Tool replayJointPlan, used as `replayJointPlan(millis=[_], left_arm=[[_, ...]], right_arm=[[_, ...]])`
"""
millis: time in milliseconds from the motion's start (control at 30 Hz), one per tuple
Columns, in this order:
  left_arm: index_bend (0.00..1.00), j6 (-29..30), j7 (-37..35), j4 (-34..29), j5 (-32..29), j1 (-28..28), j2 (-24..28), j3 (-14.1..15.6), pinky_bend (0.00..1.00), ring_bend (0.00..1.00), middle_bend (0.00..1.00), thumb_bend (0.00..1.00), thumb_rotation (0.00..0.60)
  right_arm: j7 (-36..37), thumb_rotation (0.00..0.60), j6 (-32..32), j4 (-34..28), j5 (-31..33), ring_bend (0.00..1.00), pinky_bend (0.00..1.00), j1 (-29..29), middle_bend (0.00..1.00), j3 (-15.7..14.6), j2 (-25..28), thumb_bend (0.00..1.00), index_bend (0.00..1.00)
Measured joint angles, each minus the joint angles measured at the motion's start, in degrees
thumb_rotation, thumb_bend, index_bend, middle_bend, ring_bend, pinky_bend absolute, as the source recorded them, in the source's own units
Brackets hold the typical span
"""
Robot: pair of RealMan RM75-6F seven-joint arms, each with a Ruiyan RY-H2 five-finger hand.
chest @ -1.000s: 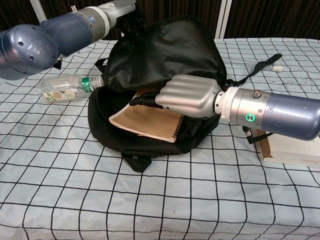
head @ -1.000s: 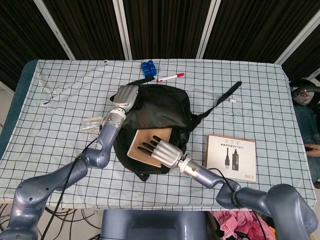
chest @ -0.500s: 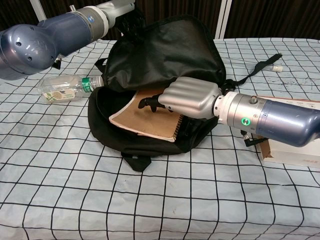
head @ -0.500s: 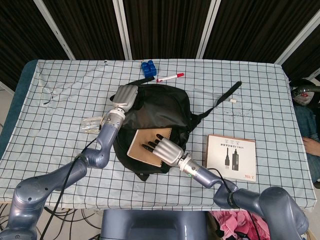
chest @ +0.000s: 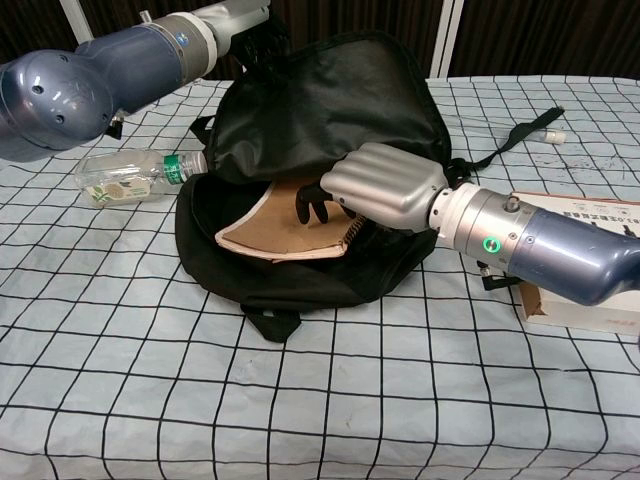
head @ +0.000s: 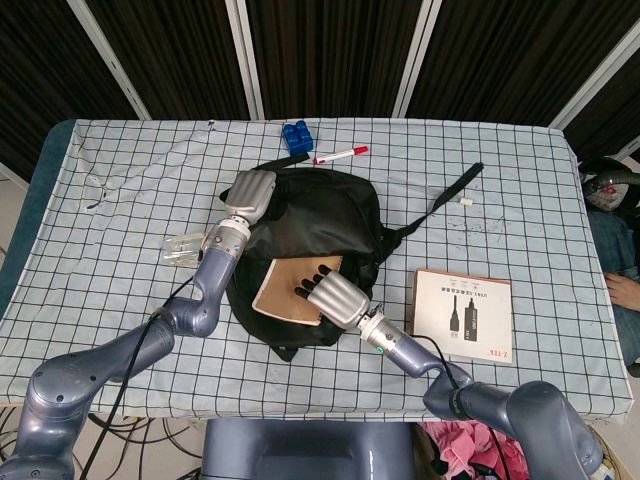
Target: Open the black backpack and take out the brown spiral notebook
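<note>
The black backpack (head: 320, 215) lies open mid-table, its flap (chest: 330, 100) raised. My left hand (head: 250, 192) grips the flap's upper left edge; in the chest view that hand (chest: 235, 18) is at the top, partly cut off. The brown spiral notebook (head: 285, 290) lies half inside the opening, its cover (chest: 285, 235) bowed. My right hand (head: 328, 295) reaches in from the right. Its dark fingertips (chest: 315, 205) curl down onto the cover near the spiral edge and grip it; the thumb is hidden under the hand (chest: 385, 185).
A plastic bottle (chest: 140, 175) lies left of the backpack. A white product box (head: 463, 315) sits to the right, close to my right forearm. A blue block (head: 296, 135) and a red marker (head: 340, 154) lie behind the bag. A strap (head: 450, 195) trails to the right.
My right hand's fingers went from flat on the cover to curled down onto it. The notebook shifted slightly left and its cover bent. The left hand has stayed put.
</note>
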Motion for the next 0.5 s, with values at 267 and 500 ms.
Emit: replayJointPlan(millis=[267, 500], left_arm=[[0.61, 0.3, 0.9, -1.3, -0.3, 0.3, 0.6, 0.2, 0.36, 0.44, 0.63, 0.41, 0.600], [0.61, 0.2, 2.1, -1.8, -1.0, 0.4, 0.8, 0.4, 0.36, 0.44, 0.63, 0.41, 0.600]], right_arm=[[6.3, 0.600, 2.6, 1.2, 1.0, 0.55, 0.37, -1.0, 0.48, 0.8, -1.5, 0.44, 0.50], [8.9, 0.600, 3.2, 0.5, 2.5, 0.58, 0.39, -1.6, 0.52, 1.6, -1.6, 0.49, 0.57]])
